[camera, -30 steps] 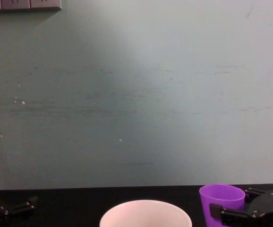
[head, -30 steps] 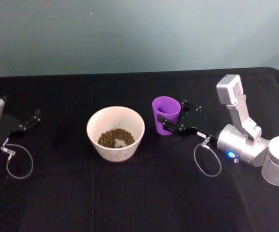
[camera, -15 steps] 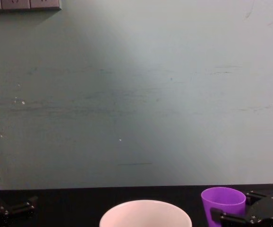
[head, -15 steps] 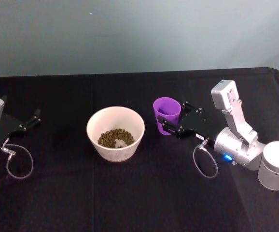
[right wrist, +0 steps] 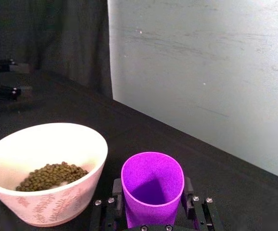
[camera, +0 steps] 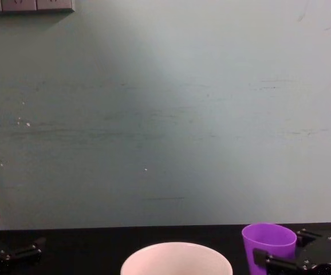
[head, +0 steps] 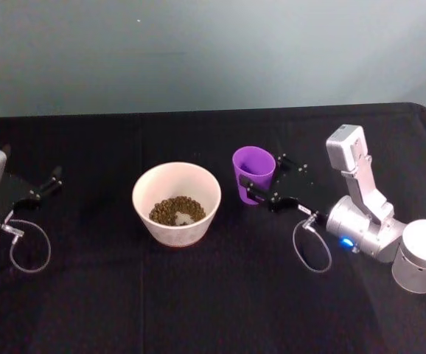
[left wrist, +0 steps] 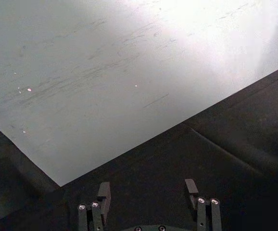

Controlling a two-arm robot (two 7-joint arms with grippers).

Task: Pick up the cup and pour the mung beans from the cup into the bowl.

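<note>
Beans [head: 176, 211] hidden at chest height; cup [right wrist: 151, 187] perhaps empty.

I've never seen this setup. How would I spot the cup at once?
Start at the black table and find the wide white bowl holding mung beans near its middle. Just to the bowl's right, toward the robot's right arm, stands the cup, between the fingers of the right claw. It is the only bright purple thing there, upright, and much narrower than the bowl.

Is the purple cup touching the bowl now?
Apart. The head view shows a strip of black table between the cup and the bowl; the right wrist view shows the same gap.
</note>
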